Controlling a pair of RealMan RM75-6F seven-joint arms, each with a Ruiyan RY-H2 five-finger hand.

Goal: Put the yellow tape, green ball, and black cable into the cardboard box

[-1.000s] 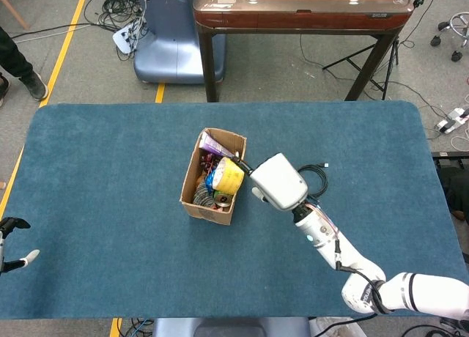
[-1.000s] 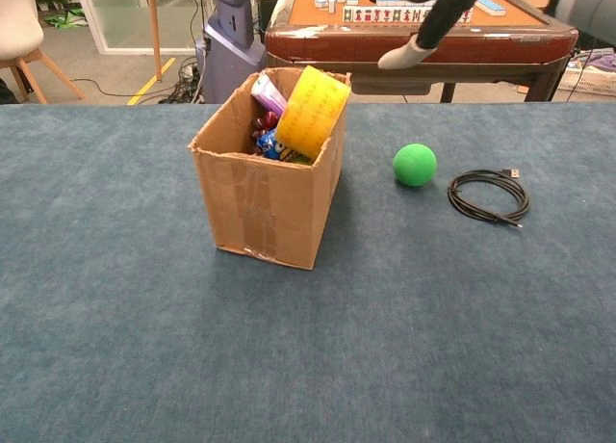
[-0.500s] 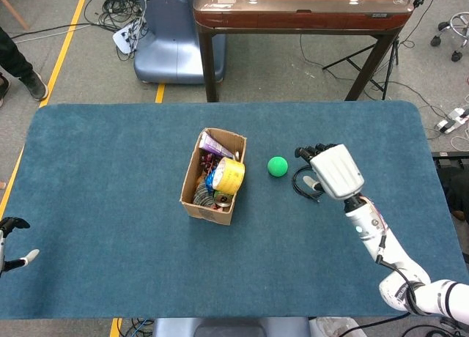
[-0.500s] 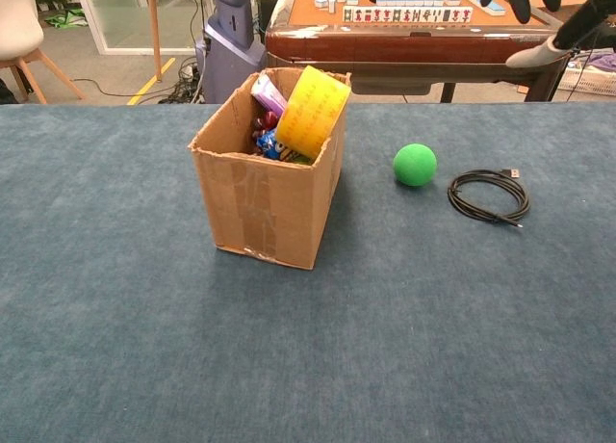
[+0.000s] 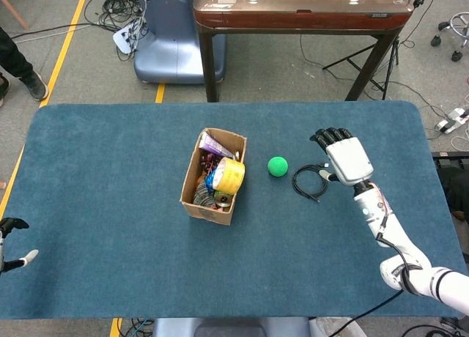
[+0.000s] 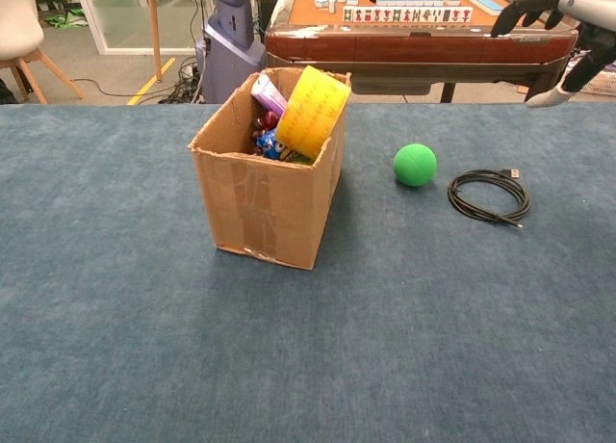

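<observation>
The cardboard box (image 5: 213, 177) (image 6: 265, 197) stands mid-table with the yellow tape (image 5: 227, 176) (image 6: 310, 111) leaning inside against its right wall. The green ball (image 5: 277, 166) (image 6: 415, 165) lies on the cloth right of the box. Further right lies the coiled black cable (image 5: 308, 182) (image 6: 489, 195). My right hand (image 5: 344, 155) (image 6: 568, 29) hovers above the table just right of the cable, fingers spread, holding nothing. My left hand (image 5: 11, 243) shows only at the lower left edge of the head view, far from everything, fingers apart.
The box also holds a purple packet (image 5: 216, 145) and several other small items. A brown mahjong table (image 5: 300, 7) stands behind the blue table's (image 5: 110, 168) far edge, beside a blue robot base (image 5: 172, 36).
My right hand has swung from beside the box, past the ball, to the right of the cable. The tape stays in the box. The left hand is still.
</observation>
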